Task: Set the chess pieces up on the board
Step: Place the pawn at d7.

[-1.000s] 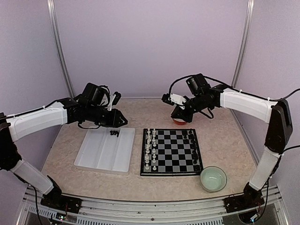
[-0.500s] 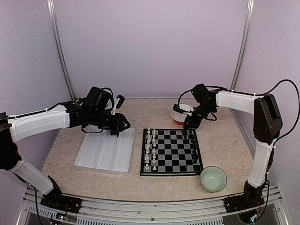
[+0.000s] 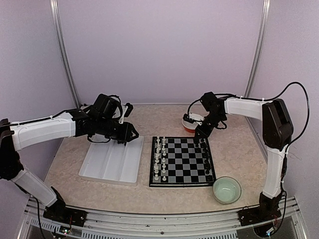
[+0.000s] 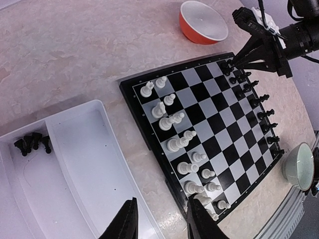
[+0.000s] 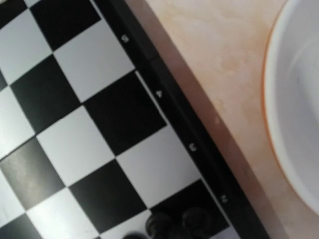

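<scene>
Jaws: your left gripper [image 4: 162, 201] part-open, empty, left of the board [image 4: 219, 127]; right gripper [image 4: 235, 59] narrowed at its far right corner, grip you cannot tell.
Tray [image 4: 84, 164] left of it, red bowl [image 4: 203, 21] beyond, green bowl [image 4: 299, 164] near-right; white pieces [image 4: 172, 121] on its left files, black pieces [image 4: 259, 99] along its right, four loose pieces [image 4: 32, 143] in the tray.
</scene>
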`<state>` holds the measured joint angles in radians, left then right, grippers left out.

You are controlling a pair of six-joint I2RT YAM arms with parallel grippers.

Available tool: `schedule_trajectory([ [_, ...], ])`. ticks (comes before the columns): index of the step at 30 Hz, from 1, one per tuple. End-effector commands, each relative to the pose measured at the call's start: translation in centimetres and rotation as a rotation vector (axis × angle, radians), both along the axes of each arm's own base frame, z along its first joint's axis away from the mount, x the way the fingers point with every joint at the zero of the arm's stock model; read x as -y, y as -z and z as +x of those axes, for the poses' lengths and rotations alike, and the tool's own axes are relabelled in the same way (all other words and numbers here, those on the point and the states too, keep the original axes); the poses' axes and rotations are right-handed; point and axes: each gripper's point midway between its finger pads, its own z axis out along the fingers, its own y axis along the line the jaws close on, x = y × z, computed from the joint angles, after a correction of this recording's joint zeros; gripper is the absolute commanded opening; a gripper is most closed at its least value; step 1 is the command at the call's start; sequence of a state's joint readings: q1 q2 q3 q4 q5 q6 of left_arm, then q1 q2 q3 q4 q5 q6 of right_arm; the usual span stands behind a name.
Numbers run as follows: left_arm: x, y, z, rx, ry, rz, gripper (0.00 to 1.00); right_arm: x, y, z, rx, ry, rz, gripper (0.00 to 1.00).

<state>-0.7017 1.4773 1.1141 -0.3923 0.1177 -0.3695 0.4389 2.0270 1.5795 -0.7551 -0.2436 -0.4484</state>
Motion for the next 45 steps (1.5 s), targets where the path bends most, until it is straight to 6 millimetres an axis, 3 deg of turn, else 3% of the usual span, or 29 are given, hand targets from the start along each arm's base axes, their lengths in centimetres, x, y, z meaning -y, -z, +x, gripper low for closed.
schedule_trajectory([
  [1, 0.2, 0.7, -0.1, -0.002, 0.005, 0.006, 0.35, -0.3, 0.0, -0.1, -0.035, 0.007, 0.013, 0.12],
  [10, 0.4, 0.6, -0.1, 0.000, 0.011, 0.002, 0.35, 0.1, 1.0, -0.9, -0.072, 0.007, -0.011, 0.12],
  [34, 0.4, 1.0, -0.4, -0.010, 0.015, 0.007, 0.35, -0.4, 2.3, -0.3, -0.083, 0.010, -0.036, 0.13],
  [45, 0.3, 1.5, -0.5, -0.024, 0.014, 0.011, 0.35, -2.6, 1.9, -0.3, -0.070, -0.033, -0.023, 0.02],
])
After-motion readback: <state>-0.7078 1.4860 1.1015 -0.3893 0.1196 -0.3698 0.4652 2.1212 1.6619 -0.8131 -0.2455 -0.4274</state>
